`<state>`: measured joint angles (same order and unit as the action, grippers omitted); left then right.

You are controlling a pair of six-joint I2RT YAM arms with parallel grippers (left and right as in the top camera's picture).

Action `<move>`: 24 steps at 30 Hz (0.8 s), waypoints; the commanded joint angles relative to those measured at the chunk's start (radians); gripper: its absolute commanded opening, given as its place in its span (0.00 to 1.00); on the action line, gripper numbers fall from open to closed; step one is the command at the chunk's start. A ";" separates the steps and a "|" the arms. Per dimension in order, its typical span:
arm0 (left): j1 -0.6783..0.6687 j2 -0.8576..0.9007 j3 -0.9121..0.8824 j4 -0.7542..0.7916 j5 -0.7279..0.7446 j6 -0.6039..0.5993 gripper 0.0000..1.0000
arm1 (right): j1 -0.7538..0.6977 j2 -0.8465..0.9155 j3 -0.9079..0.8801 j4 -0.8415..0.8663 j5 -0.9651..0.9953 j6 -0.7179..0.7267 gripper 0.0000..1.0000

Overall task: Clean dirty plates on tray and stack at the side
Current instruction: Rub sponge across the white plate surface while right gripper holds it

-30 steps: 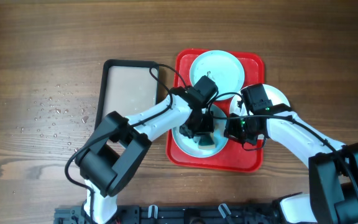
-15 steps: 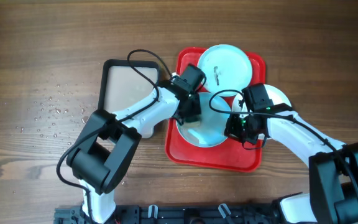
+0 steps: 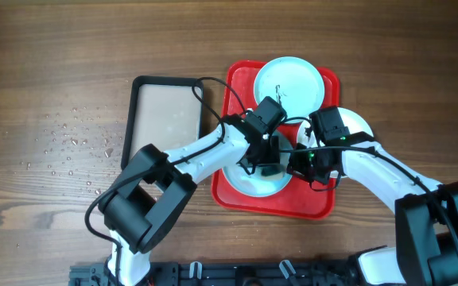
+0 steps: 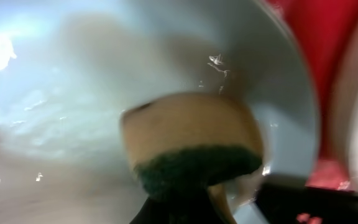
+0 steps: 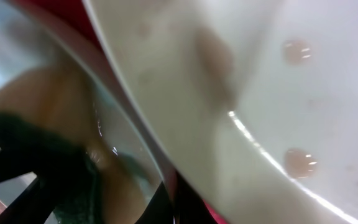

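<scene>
We judged the job well short of halfway. All three plates lay on the red tray (image 3: 308,202), and none stood stacked on the worktop (image 3: 54,63) beside it.

The left gripper (image 3: 262,159) was clamped on a yellow sponge (image 4: 191,146) with a green scouring face. It pressed the sponge onto the near plate (image 3: 243,184), a pale blue one at the tray's near left corner. In the left wrist view that plate looked wet and we could find no dark marks on it, though the view was blurred. We took its scrubbing to be under way or nearly finished.

The far plate (image 3: 289,79), also pale blue, sat against the tray's far edge and carried a small black smear (image 3: 279,94), so it was not yet cleaned. The white plate (image 3: 356,125) lay at the tray's right edge, reaching over the rim. Most of it was hidden, and we could not tell whether it was clean.

The right gripper (image 3: 300,163) was closed near the middle of the tray, just beside the near plate. We could not tell whether it pinched anything.

The smaller black-rimmed tray (image 3: 165,119), just left of the red one, held no plate. Two plates, and all the stacking, were left to do.
</scene>
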<state>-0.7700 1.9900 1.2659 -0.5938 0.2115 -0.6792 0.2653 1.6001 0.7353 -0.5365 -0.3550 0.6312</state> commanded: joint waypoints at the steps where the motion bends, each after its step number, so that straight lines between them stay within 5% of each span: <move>1: 0.058 0.048 -0.037 -0.150 -0.291 -0.010 0.04 | 0.001 0.026 -0.011 -0.006 0.071 -0.003 0.04; 5: 0.087 0.047 -0.035 -0.220 -0.592 -0.010 0.04 | 0.001 0.026 -0.011 -0.006 0.071 -0.003 0.04; 10: 0.087 0.047 -0.035 -0.204 -0.673 -0.037 0.04 | 0.001 0.026 -0.011 -0.006 0.071 -0.004 0.04; 12: 0.087 0.047 -0.035 -0.196 -0.569 -0.056 0.04 | 0.001 0.026 -0.011 -0.007 0.071 -0.003 0.04; 15: 0.087 0.047 -0.035 -0.185 -0.222 -0.054 0.04 | 0.001 0.026 -0.011 -0.007 0.071 -0.003 0.04; 19: 0.087 0.047 -0.035 -0.173 0.038 0.063 0.04 | 0.001 0.026 -0.011 -0.006 0.071 -0.003 0.04; 24: 0.082 0.047 -0.035 -0.174 0.053 0.232 0.04 | 0.001 0.026 -0.011 0.016 0.067 0.027 0.04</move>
<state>-0.6559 1.9690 1.2800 -0.7589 0.1055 -0.5610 0.2695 1.6001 0.7353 -0.5362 -0.3573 0.6304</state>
